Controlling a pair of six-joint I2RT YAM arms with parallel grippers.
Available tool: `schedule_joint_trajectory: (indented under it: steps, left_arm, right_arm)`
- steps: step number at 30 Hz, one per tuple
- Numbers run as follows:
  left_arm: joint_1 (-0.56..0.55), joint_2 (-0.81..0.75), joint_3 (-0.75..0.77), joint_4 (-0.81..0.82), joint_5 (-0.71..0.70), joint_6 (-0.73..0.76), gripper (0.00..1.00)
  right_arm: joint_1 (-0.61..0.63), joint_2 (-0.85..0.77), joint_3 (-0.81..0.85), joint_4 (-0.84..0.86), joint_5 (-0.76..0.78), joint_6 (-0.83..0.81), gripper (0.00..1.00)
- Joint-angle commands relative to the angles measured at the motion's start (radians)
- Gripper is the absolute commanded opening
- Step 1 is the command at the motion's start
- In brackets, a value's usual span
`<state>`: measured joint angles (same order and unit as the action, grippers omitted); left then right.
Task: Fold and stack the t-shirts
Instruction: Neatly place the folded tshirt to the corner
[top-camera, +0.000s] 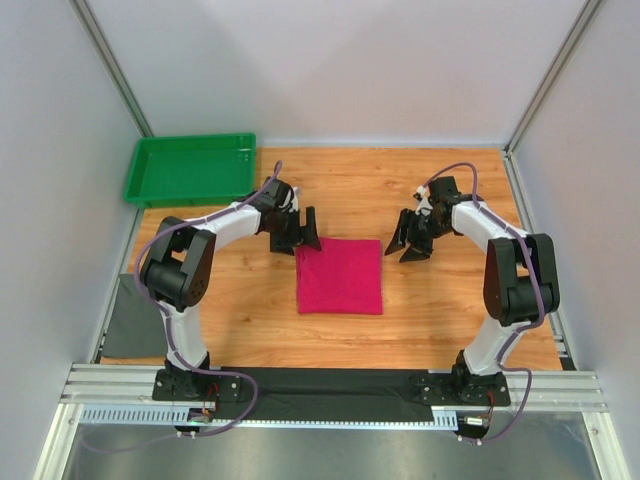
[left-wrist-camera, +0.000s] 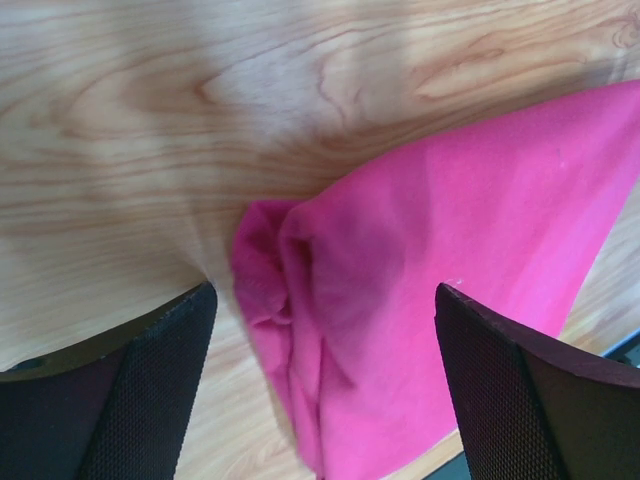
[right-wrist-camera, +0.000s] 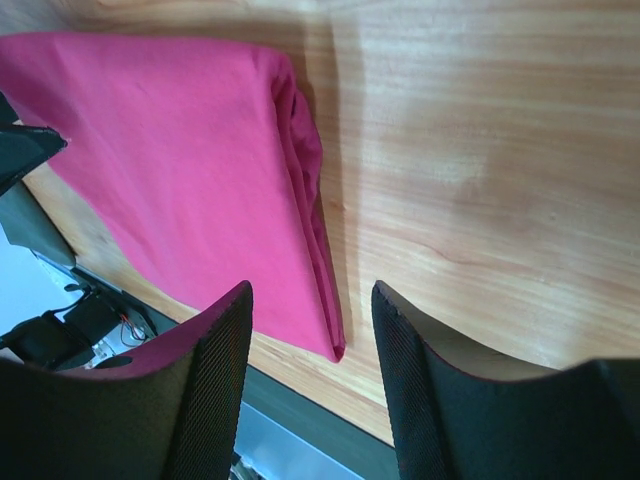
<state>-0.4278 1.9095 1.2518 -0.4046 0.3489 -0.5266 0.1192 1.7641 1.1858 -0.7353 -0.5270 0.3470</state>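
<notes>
A magenta-pink t-shirt (top-camera: 340, 276) lies folded into a square on the wooden table, between the two arms. My left gripper (top-camera: 300, 232) is open just above the shirt's far left corner; in the left wrist view that bunched corner (left-wrist-camera: 330, 300) lies between my spread fingers (left-wrist-camera: 150, 370). My right gripper (top-camera: 410, 243) is open and empty, a little right of the shirt's far right corner. The right wrist view shows the folded shirt (right-wrist-camera: 170, 160) and its layered right edge below the gripper (right-wrist-camera: 312, 300).
A green plastic tray (top-camera: 190, 168) stands at the far left corner of the table. A grey cloth (top-camera: 135, 318) lies flat on the table's front left corner near the left arm's base. Bare wood (top-camera: 360, 185) lies behind the shirt.
</notes>
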Motion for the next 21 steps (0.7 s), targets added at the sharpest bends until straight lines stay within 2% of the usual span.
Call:
schedule_joint_trajectory:
  steps: [1, 5, 8, 11, 12, 15, 17, 21]
  left_arm:
    - [-0.026, 0.037, 0.029, 0.0, -0.063, -0.027, 0.95]
    - [-0.029, 0.046, 0.006, 0.001, -0.093, -0.03, 0.88]
    - [-0.028, 0.048, -0.017, 0.012, -0.091, -0.038, 0.78]
    - [-0.02, 0.043, -0.067, 0.104, -0.048, -0.05, 0.28]
    - [-0.014, 0.039, -0.08, 0.154, -0.035, -0.055, 0.0]
    - [-0.002, -0.051, -0.149, 0.257, 0.001, -0.076, 0.0]
    - [0.014, -0.105, -0.202, 0.271, -0.007, -0.099, 0.0]
    - [0.043, -0.262, -0.279, 0.195, -0.053, -0.139, 0.0]
  right_arm:
    - [0.0, -0.06, -0.025, 0.06, -0.001, 0.0, 0.52]
    - [0.0, -0.068, -0.044, 0.068, -0.01, 0.0, 0.52]
    - [0.0, -0.075, -0.052, 0.068, -0.01, -0.005, 0.52]
    - [0.0, -0.072, -0.052, 0.054, -0.019, -0.005, 0.51]
    - [-0.001, -0.075, -0.057, 0.053, -0.03, 0.0, 0.51]
    - [0.003, -0.109, -0.087, 0.042, -0.042, 0.02, 0.51]
    - [0.004, -0.141, -0.112, 0.025, -0.041, 0.027, 0.5]
    - [0.011, -0.248, -0.175, -0.006, -0.048, 0.061, 0.5]
